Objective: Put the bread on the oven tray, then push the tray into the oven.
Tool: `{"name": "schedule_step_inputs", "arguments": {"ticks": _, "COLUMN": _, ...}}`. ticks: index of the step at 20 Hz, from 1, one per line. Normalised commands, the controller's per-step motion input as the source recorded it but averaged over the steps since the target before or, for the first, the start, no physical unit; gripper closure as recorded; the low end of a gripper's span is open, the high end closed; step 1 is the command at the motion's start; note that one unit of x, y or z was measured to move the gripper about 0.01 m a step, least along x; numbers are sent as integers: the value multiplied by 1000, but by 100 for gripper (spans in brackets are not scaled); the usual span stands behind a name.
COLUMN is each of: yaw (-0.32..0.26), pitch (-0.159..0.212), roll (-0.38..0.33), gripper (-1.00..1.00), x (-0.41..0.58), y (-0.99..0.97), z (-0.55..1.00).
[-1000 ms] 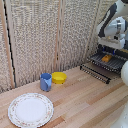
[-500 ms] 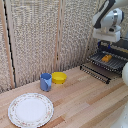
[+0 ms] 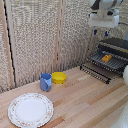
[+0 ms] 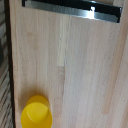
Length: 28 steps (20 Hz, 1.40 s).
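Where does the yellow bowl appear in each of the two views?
Exterior view: the yellow bowl sits on the wooden table, beside the blue cup, toward the exterior view's left of the oven.
Wrist view: the bowl is seen from above.
Shared landmark: the wooden table.

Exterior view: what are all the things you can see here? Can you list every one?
plate: one, white with patterned rim, on the wooden table near the exterior view's left.
cup: one, blue, behind the plate.
bowl: one, yellow, beside the cup.
oven: one, dark grey and silver, at the exterior view's right, front open.
oven pan: one, dark wire grid, in the oven's opening.
bread: one, orange-yellow, lying on the pan.
end effector: one, white with blue-tipped fingers, above the oven, empty.
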Motion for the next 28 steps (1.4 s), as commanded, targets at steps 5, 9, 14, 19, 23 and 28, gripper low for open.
{"name": "schedule_step_inputs", "arguments": {"ticks": 5, "yaw": 266, "pitch": 4, "roll": -226, "gripper": -100, "x": -124, "y": -45, "z": 95}}
{"name": "schedule_step_inputs", "arguments": {"ticks": 9, "yaw": 252, "pitch": 70, "roll": -270, "gripper": -100, "x": -119, "y": -19, "z": 0}}
{"name": "schedule_step_inputs", "arguments": {"ticks": 14, "yaw": 209, "pitch": 142, "roll": -350, "gripper": -100, "x": -201, "y": 0, "z": -52}}
{"name": "schedule_step_inputs", "arguments": {"ticks": 19, "yaw": 203, "pitch": 153, "roll": -361, "gripper": -100, "x": -219, "y": 0, "z": -75}}
{"name": "schedule_step_inputs", "arguments": {"ticks": 23, "yaw": 205, "pitch": 165, "roll": -348, "gripper": -100, "x": -234, "y": 0, "z": -49}}
{"name": "schedule_step_inputs", "arguments": {"ticks": 28, "yaw": 150, "pitch": 231, "roll": -292, "gripper": -100, "x": -218, "y": 225, "z": 0}}
